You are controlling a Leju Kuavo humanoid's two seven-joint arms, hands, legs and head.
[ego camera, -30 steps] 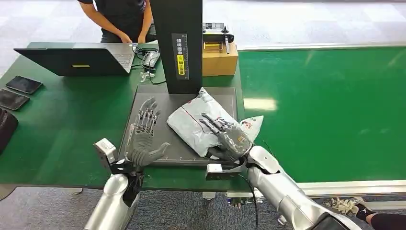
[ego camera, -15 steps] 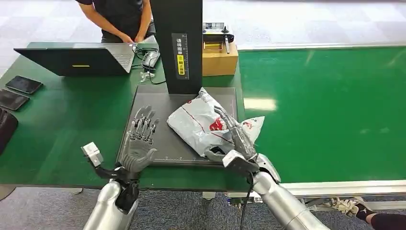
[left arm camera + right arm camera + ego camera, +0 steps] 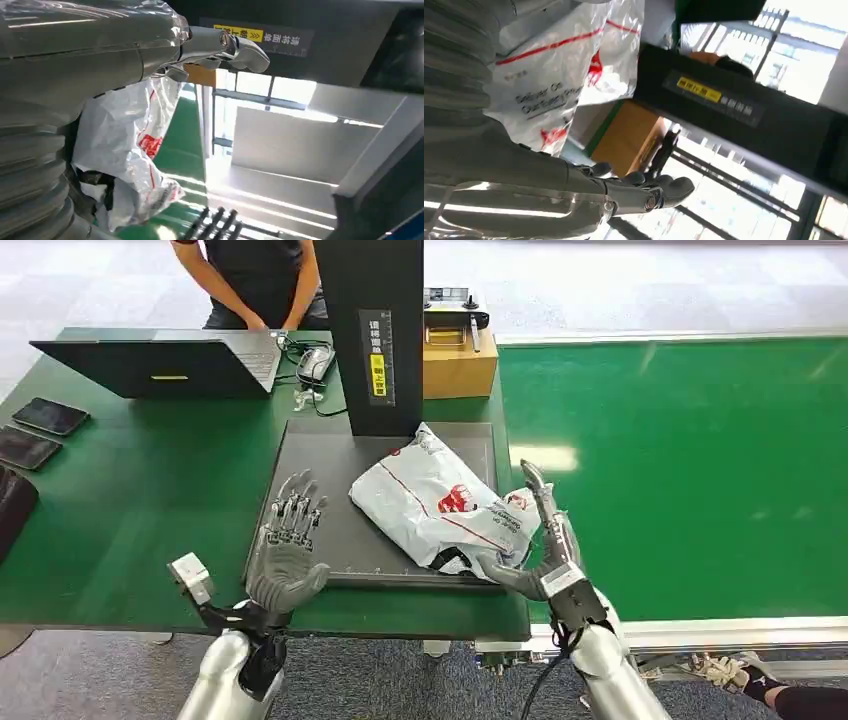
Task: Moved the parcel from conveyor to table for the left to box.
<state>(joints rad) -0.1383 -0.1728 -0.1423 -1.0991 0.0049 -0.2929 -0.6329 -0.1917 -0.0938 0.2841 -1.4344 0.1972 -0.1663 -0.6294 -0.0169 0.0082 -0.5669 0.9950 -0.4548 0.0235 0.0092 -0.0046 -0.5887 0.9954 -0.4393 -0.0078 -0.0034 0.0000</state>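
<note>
The green conveyor [image 3: 680, 460] runs across the right half of your head view, butting against the green surface [image 3: 130, 500] on the left. A tall black column [image 3: 372, 330] with a yellow label rises from the middle of the surface, standing at the far edge of a dark flat platform [image 3: 330, 475]. A person [image 3: 255, 275] in dark clothing stands at the far side, hands near an open black laptop [image 3: 160, 365]. A brown cardboard box [image 3: 458, 362] sits just right of the column.

The parcel [image 3: 435, 505], a white plastic mailer with red printing, lies on the right part of the platform, one corner hanging off its right edge toward the conveyor. Your right hand [image 3: 540, 550] stands upright just beside that corner, palm toward the parcel, fingers straight and apart, holding nothing; whether the thumb touches the bag you cannot tell. Your left hand [image 3: 285, 545] hovers at the platform's near-left corner, fingers spread and slightly curled, holding nothing, apart from the parcel.

From the left wrist the parcel [image 3: 125, 145] shows beyond the thick grey thumb [image 3: 220, 45]. From the right wrist its red-striped plastic [image 3: 559, 65] fills the space beside the hand.

Two dark phones [image 3: 35, 430] lie at the surface's far left edge.
</note>
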